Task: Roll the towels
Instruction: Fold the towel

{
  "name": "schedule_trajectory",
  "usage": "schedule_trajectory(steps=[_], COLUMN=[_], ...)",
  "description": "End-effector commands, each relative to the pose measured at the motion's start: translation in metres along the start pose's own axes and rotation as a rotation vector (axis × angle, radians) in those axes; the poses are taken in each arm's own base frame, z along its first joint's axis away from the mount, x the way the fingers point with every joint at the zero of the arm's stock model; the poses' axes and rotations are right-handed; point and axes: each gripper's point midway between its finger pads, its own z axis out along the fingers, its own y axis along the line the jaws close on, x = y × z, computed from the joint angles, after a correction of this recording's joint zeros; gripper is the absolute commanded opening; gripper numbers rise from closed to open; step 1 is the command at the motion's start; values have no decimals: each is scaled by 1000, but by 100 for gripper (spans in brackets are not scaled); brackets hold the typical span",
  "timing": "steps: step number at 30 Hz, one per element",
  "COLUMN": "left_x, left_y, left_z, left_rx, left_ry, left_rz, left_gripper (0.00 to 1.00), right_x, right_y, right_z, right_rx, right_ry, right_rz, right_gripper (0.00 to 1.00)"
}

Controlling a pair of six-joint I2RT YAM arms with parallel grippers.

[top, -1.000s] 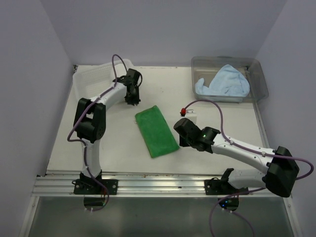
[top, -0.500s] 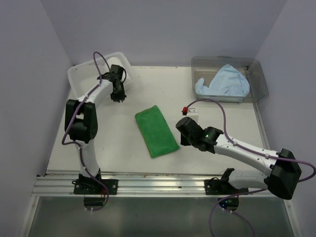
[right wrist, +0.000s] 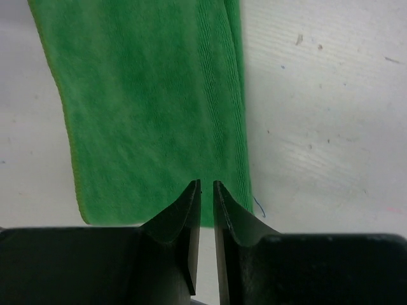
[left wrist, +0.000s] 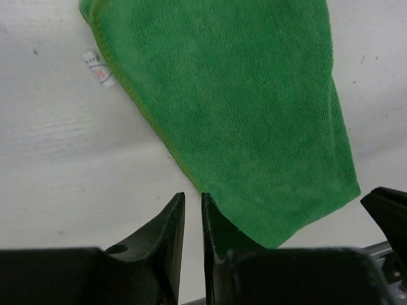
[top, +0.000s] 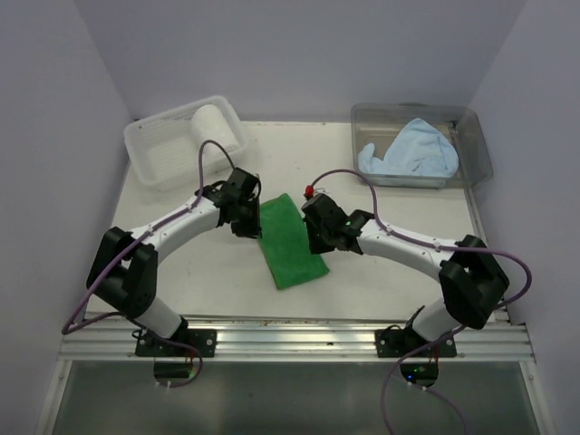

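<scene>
Two moves within the last second. Brings the left gripper (top: 248, 227) off the white lattice basket (top: 159, 156) at 10 o'clock and down to the 9 o'clock long edge of the green towel (top: 292, 249); nudges the right gripper (top: 315, 243) in from just off the towel's 3 o'clock side onto that edge. Leaves the green towel itself unmoved, flat on the table (top: 199, 267) and folded into a long strip running from 12 toward 6 o'clock. Shows, from both wrist views, jaws pinched to a thin slit with nothing between them, tips poised at the towel's edges, not gripping; cannot tell whether they touch the cloth. Points to a start on this towel: probably a press or pinch at one end next, then rolling along the strip. Counts one white towel (top: 210, 122) seemingly already rolled inside the basket, and one light blue towel (top: 408, 156) crumpled in the clear tub (top: 476, 140) at 2 o'clock, not yet rolled.
</scene>
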Motion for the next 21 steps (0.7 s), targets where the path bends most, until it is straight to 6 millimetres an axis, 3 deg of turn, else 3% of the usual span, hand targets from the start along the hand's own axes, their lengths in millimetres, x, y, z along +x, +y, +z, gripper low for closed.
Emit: schedule_trajectory(steps=[1, 4, 9, 13, 14, 18, 21], left_x=[10, 24, 44, 59, 59, 57, 60], left_y=[-21, -26, -32, -64, -68, -58, -56], left_z=[-5, -7, -4, -8, -8, -7, -13], left_rx=[147, 199, 230, 418, 428, 358, 349], left_ry=[-10, 6, 39, 140, 138, 122, 129], left_rz=[-97, -114, -108, -117, -121, -123, -112], left_gripper=[20, 20, 20, 20, 20, 20, 21], right_x=[-26, -16, 14, 34, 47, 72, 67], right_y=[28, 35, 5, -9, -12, 10, 32], right_z=[4, 19, 57, 65, 66, 74, 70], right_rx=[-147, -176, -31, 33, 44, -12, -51], right_ry=[-17, 30, 117, 150, 172, 214, 188], right_rz=[-1, -6, 37, 102, 156, 211, 196], right_gripper=[17, 17, 9, 8, 8, 7, 8])
